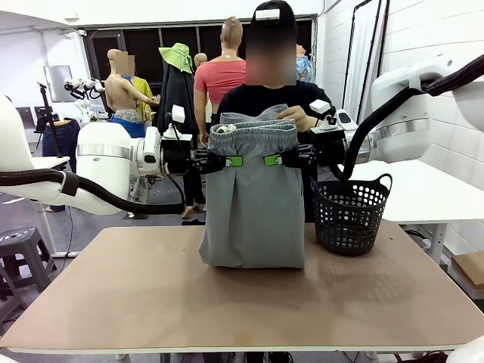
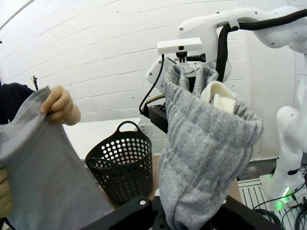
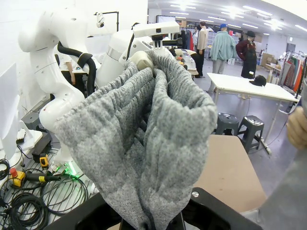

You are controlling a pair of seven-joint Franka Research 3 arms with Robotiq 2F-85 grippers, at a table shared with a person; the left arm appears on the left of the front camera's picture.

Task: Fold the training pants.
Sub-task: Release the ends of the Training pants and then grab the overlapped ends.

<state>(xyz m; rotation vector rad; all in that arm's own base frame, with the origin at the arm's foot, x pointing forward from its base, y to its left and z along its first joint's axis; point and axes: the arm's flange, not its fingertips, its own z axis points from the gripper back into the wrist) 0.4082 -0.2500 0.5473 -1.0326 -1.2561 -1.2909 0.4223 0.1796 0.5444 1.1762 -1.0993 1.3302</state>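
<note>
A black mesh basket (image 1: 350, 214) with an arched handle stands upright on the right part of the tan table (image 1: 242, 302), a white table (image 1: 431, 193) sits behind it, and a grey stool (image 1: 21, 243) stands on the floor at the left.

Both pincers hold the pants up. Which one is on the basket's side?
The right pincer: the black mesh basket stands on the table below and beside its arm. The left pincer grips the training pants on the opposite side.

Training pants (image 1: 253, 204) screen the torso of the person (image 1: 236, 97); right wrist view, hand (image 3: 298, 127) clipped at three o'clock; left wrist view, basket (image 2: 120, 163) partly covered at seven.
</note>
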